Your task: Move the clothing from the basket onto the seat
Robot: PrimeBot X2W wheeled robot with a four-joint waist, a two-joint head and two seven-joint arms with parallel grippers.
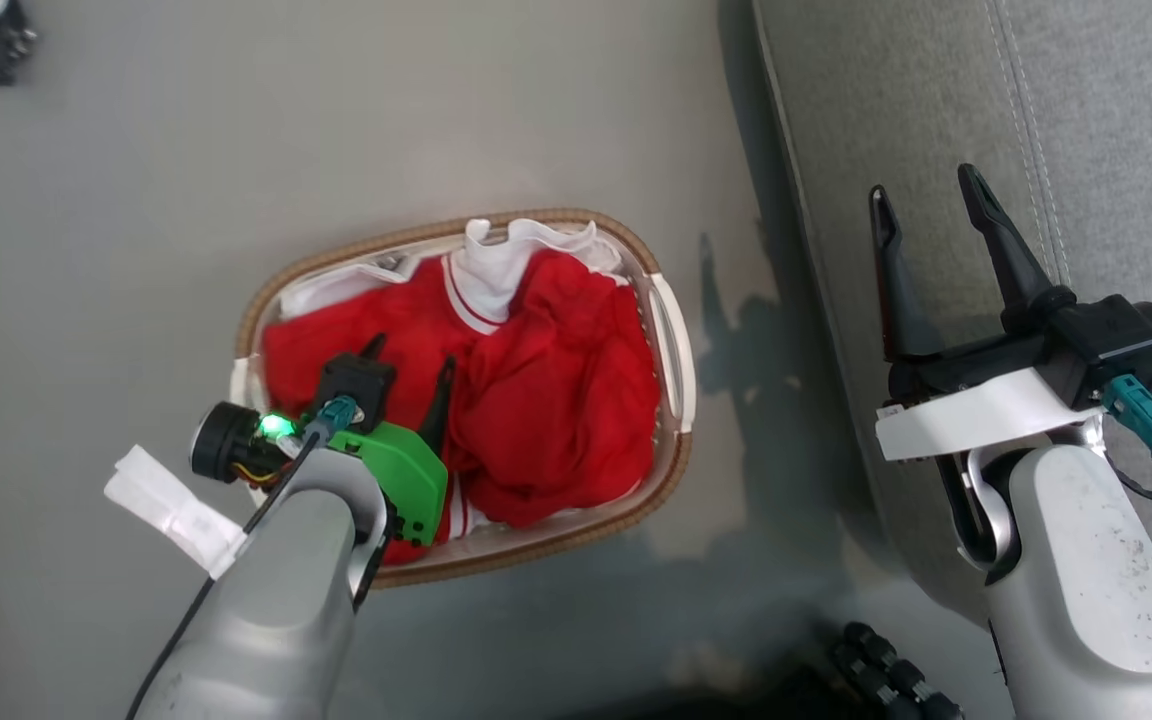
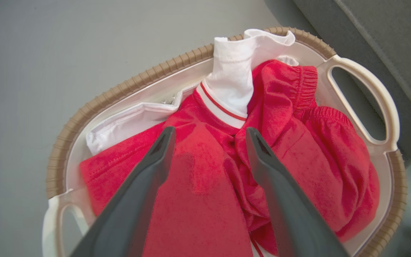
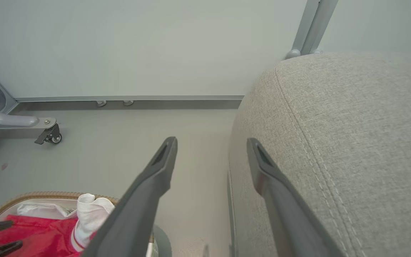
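Head view: red clothing (image 1: pixel 556 400) fills the basket (image 1: pixel 674 330). Left gripper (image 1: pixel 412 352) hangs over it, fingers apart. Right gripper (image 1: pixel 921 182), also apart, is by the seat (image 1: pixel 1116 150).

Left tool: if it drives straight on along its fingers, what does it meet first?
The clothing. The left tool is open and points down into the basket, with the flatter red garment dead ahead, just short of the white striped collar. Contact looks close, though depth is hard to judge.

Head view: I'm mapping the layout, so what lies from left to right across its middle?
Bare grey floor → basket holding the clothing → narrow strip of floor → seat.
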